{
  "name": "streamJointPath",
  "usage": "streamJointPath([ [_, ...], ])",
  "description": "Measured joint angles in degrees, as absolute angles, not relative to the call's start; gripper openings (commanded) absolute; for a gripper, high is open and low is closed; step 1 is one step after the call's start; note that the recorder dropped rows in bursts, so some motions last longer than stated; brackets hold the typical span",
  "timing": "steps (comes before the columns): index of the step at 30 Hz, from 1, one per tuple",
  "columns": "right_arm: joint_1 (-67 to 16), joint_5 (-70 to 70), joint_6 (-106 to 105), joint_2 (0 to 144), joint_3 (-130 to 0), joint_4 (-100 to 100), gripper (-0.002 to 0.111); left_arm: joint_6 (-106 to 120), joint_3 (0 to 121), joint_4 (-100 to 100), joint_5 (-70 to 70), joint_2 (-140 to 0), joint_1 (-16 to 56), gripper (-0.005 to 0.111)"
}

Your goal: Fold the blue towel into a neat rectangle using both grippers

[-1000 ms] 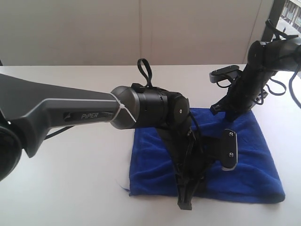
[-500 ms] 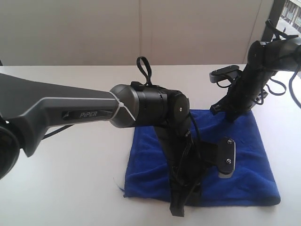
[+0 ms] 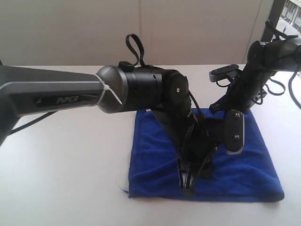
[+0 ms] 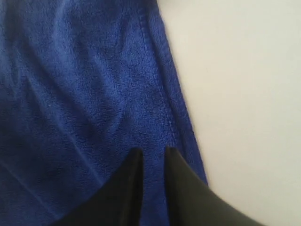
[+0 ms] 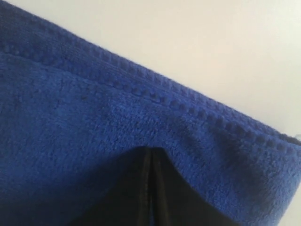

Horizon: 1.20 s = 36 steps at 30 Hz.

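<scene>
On the white table (image 3: 66,160) the blue towel (image 3: 254,165) lies as a rough rectangle, seemingly mid-fold. The left gripper (image 4: 151,153), jaws narrowly apart, hovers by its near edge. The right gripper (image 5: 150,151), closed, meets the far edge, perhaps pinching cloth. The next move is for the left gripper to travel on, then close.

Saw the blue towel (image 3: 150,155) in deep royal blue, plain, a stitched line along its hem. Found the left gripper (image 4: 153,151) and the right gripper (image 5: 151,150) black, the table (image 3: 61,165) white. Noted a grey arm shell (image 3: 47,89) with white lettering.
</scene>
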<state>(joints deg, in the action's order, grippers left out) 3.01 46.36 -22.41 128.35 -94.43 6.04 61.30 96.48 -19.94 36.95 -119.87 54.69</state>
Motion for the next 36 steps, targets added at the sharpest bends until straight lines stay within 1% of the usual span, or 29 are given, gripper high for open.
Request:
streamJointPath([
  [3, 3.0, 44.4, -22.4, 128.0, -94.3, 6.5, 0.000, 61.2, 96.5, -18.9, 36.9, -118.2, 54.2, 0.024],
  [5, 3.0, 44.1, -22.4, 126.1, -94.2, 6.8, 0.000, 59.9, 96.5, -18.1, 36.8, -118.0, 52.4, 0.024],
  [13, 3.0, 43.3, -22.3, 117.7, -93.7, 6.8, 0.000, 55.9, 96.5, -17.0, 33.2, -118.0, 43.0, 0.024],
  [14, 3.0, 43.8, -22.0, 115.0, -92.2, 6.8, 0.000, 55.0, 96.5, -17.0, 30.5, -118.0, 40.6, 0.025],
  [15, 3.0, 43.9, -22.0, 113.6, -91.3, 6.8, 0.000, 54.4, 96.5, -17.1, 28.9, -118.0, 39.3, 0.028],
  [16, 2.7, 43.2, -21.3, 110.2, -87.7, 6.8, 0.000, 53.8, 96.5, -18.5, 26.3, -118.0, 37.0, 0.031],
  [17, 2.3, 42.5, -20.9, 108.7, -85.8, 6.8, 0.000, 53.5, 96.5, -19.4, 25.2, -118.0, 35.7, 0.036],
  [18, 1.2, 40.9, -19.7, 104.7, -80.5, 6.7, 0.000, 53.3, 96.5, -21.5, 24.5, -118.3, 33.2, 0.039],
  [20, -0.6, 40.1, -18.0, 101.3, -75.6, 6.6, 0.000, 53.1, 96.5, -23.5, 24.7, -118.9, 31.1, 0.044],
  [24, -7.5, 38.5, -13.4, 96.7, -62.4, 6.7, 0.000, 54.8, 96.5, -29.8, 25.1, -120.7, 28.8, 0.044],
  [27, -10.7, 36.1, -11.8, 96.8, -57.0, 6.7, 0.000, 56.9, 96.5, -33.4, 25.6, -121.4, 28.8, 0.044],
  [29, -12.7, 34.4, -10.8, 96.9, -53.7, 6.7, 0.000, 57.4, 97.6, -35.5, 28.5, -123.0, 28.3, 0.044],
  [33, -13.9, 33.2, -10.4, 96.9, -51.1, 6.7, 0.000, 59.4, 100.0, -41.5, 35.2, -125.4, 25.4, 0.044],
  [36, -14.3, 31.1, -10.3, 96.9, -49.7, 6.6, 0.000, 63.1, 102.1, -48.4, 40.8, -126.3, 21.9, 0.044],
])
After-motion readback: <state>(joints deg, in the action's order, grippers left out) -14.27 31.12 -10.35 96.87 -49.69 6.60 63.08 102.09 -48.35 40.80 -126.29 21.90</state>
